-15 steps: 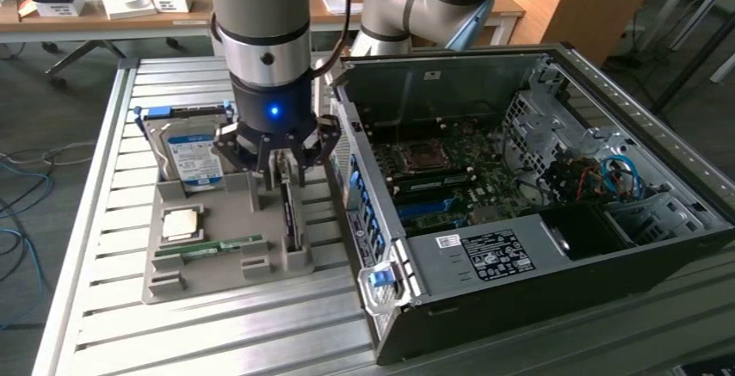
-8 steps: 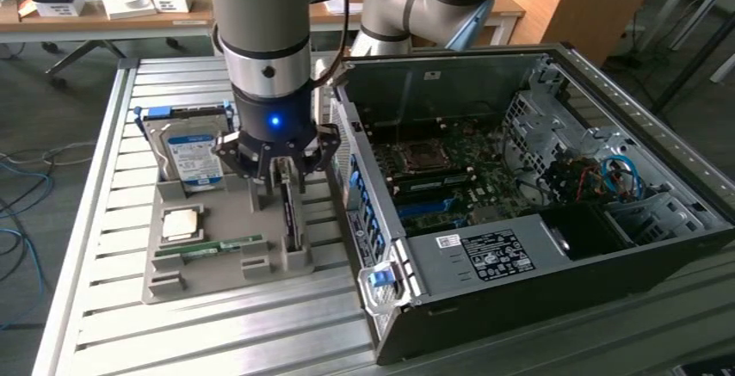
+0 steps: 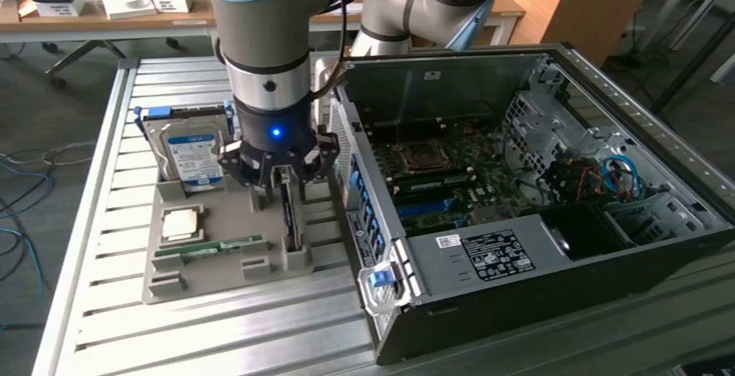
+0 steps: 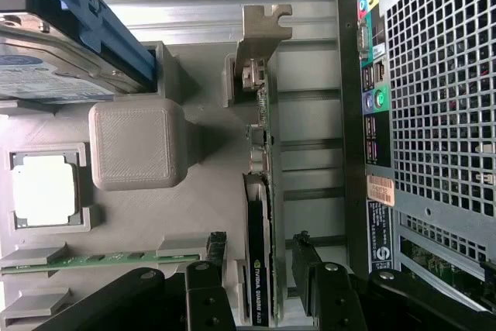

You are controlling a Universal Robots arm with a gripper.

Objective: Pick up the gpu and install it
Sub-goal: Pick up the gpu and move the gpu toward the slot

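The black two-fingered gripper [image 3: 287,197] [image 4: 263,300] stood open, one finger on either side of the thin dark circuit-board gpu [image 3: 293,225] [image 4: 257,269] with its silvery end bracket, which sat on edge in the grey plastic tray [image 3: 172,283] just beside the open black computer case [image 3: 552,247].

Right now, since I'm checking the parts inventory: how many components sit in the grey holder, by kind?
gpu: 1
hard drive: 1
processor chip: 1
memory stick: 1
Total: 4
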